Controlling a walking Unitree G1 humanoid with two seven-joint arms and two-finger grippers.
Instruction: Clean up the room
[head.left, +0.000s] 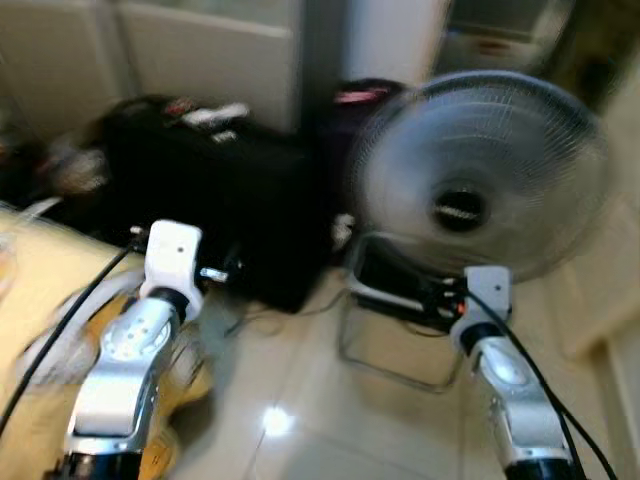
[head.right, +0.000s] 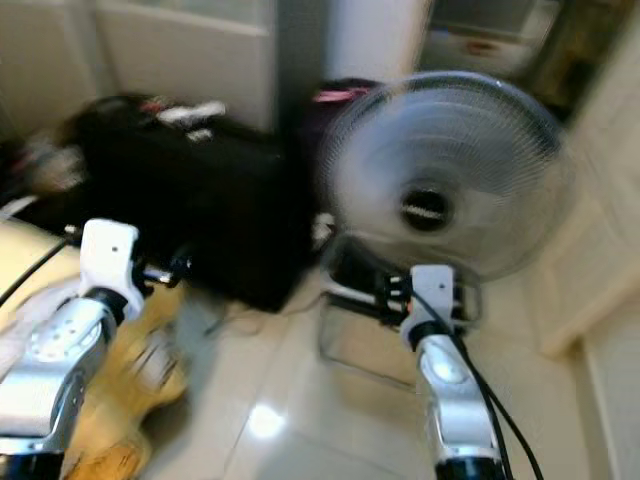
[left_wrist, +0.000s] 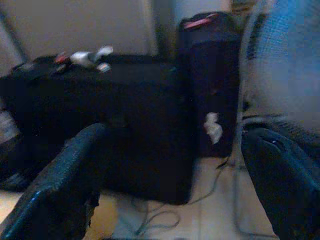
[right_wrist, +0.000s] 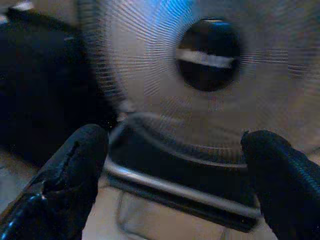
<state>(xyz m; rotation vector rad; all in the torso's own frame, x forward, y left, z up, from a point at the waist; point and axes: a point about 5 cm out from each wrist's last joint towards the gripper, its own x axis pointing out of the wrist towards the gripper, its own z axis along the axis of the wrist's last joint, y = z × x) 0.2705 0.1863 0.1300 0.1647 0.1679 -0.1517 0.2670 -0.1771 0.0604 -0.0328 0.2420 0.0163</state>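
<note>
The floor fan (head.left: 487, 172) stands straight ahead of the right end effector (right_wrist: 175, 165), whose fingers gape wide and hold nothing, while the left end effector (left_wrist: 175, 170), equally open and empty, faces the black case (head.left: 225, 200) instead.

The pale tiled floor (head.left: 300, 400) carries a round fan (head.left: 480, 175) on a metal tube base. Just beside the fan stands a big black case (head.left: 215, 200), with a loose cable (left_wrist: 165, 217) on the tiles before it.
</note>
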